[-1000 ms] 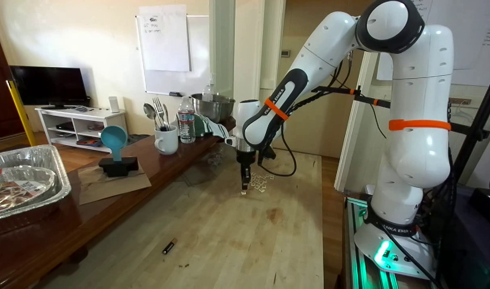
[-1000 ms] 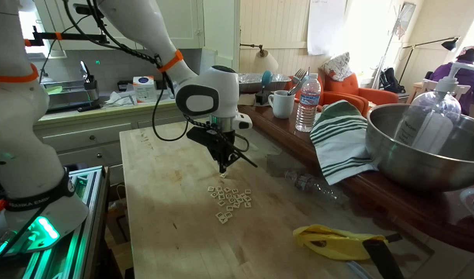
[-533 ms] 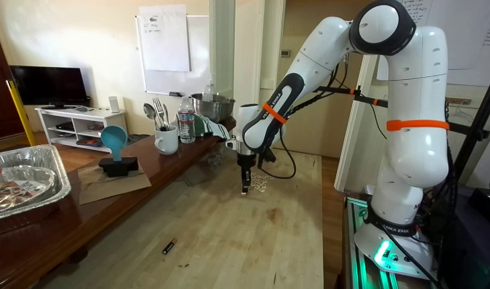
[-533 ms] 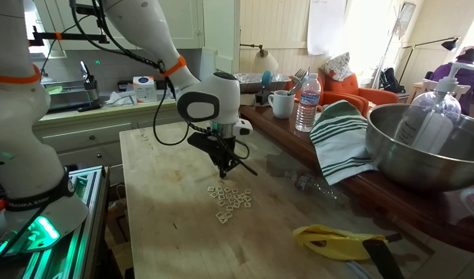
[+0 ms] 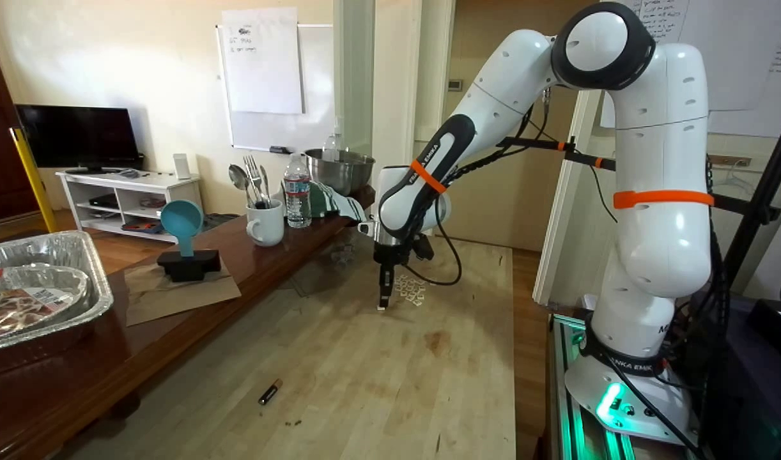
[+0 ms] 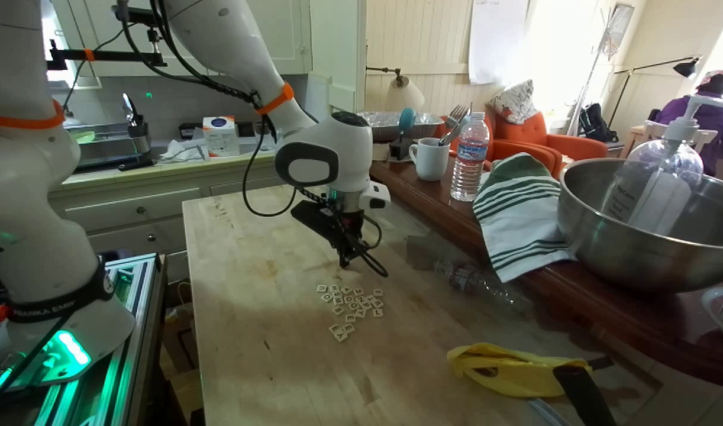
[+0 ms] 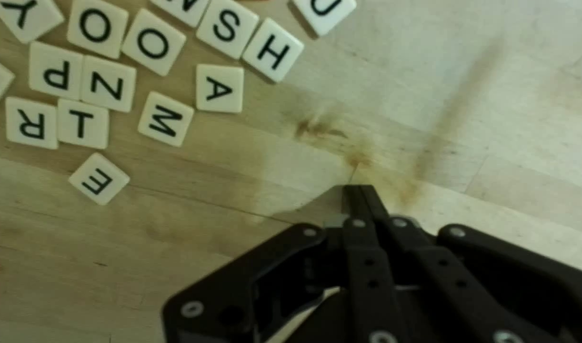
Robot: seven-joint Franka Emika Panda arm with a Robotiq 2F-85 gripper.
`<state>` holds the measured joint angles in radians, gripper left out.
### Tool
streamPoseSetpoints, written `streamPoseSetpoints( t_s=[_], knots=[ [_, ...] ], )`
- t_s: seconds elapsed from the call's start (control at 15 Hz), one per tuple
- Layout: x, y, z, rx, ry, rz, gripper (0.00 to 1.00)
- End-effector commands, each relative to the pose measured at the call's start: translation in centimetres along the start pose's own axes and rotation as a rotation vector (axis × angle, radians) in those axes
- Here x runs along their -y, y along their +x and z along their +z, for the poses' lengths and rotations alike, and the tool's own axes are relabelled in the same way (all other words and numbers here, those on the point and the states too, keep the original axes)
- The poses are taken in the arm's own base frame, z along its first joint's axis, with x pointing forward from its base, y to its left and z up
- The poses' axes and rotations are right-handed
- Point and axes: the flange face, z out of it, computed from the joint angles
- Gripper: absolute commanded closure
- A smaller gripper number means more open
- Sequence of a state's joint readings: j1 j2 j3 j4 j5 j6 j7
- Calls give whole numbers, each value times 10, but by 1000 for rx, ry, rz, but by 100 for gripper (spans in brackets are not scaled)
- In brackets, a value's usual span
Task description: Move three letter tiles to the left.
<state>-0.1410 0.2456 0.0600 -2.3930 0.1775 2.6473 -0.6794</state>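
Letter tiles (image 6: 352, 306): cluster (landmark).
Gripper (image 6: 344, 265): jaws together, I see nothing between; beyond cluster in an exterior view.
Pale fleck (image 5: 381, 309): at gripper's tip, likely 1 tile.
Coming push: probably away from cluster.
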Motion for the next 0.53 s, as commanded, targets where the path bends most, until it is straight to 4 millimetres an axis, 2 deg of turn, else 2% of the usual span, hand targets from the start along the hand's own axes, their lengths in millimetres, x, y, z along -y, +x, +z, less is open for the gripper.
streamPoseSetpoints(
  t_s=[0.0,0.2,0.47],
  knots=[
    [1,6,15,11,39,26,100],
    [1,6,6,12,24,33,100],
    [5,5,-16,-5,-7,47,100]
  ],
)
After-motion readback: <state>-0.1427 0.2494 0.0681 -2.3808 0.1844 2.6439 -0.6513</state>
